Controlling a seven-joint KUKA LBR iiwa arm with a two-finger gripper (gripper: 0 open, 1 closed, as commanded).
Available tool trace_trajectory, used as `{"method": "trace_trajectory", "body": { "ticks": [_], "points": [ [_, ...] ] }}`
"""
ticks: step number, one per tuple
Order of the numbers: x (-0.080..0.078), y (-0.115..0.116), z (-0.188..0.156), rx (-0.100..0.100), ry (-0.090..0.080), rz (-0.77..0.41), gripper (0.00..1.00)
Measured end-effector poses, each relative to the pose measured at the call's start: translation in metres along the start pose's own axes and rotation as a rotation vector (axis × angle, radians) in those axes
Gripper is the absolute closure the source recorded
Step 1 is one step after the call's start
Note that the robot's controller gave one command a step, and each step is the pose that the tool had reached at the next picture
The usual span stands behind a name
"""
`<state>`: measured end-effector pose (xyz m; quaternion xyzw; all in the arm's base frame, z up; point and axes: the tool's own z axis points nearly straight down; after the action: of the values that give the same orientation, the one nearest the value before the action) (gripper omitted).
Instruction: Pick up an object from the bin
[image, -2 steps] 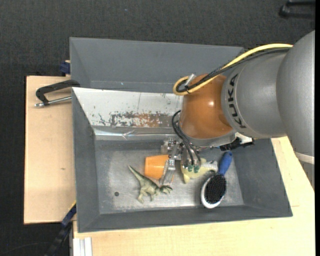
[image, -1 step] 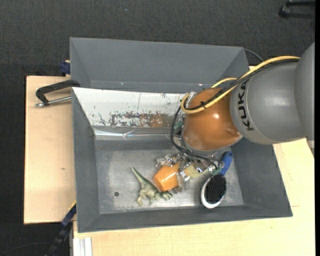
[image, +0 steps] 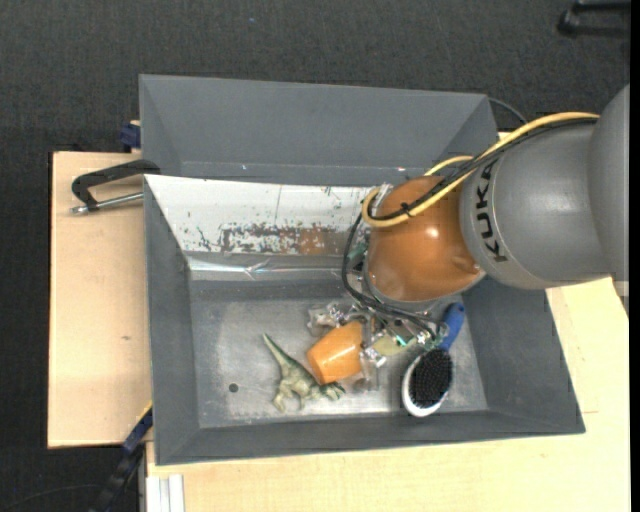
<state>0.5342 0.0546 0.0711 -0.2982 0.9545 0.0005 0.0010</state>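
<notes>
1. The gripper is seen low in the grey bin, over the middle of the floor and somewhat toward the view's right; it is carried beneath the rounded orange cover at the end of the grey arm.
2. The state of the jaws cannot be told; they are masked by the cover and by the metal parts under it.
3. An orange cup-shaped object is found on its side on the floor, just beside the gripper on the view's left and close against its metal parts; whether it is gripped cannot be told.
4. A green toy dinosaur is laid just left of and below the orange object, toward the front wall; its thin tail is pointed up and to the left; the two appear to touch.
5. A hairbrush with a white rim and black bristles is set on the gripper's right, near the front wall, bristles turned upward; its blue handle is run up under the orange cover.
6. The left half of the floor is marked by one small dark spot, well apart from the three things.
</notes>
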Motion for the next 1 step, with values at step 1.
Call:
{"method": "trace_trajectory", "body": {
  "ticks": [1],
  "points": [
    [0.0002, 0.0, 0.0002, 0.0, 0.0, 0.0, 1.0]
  ]
}}
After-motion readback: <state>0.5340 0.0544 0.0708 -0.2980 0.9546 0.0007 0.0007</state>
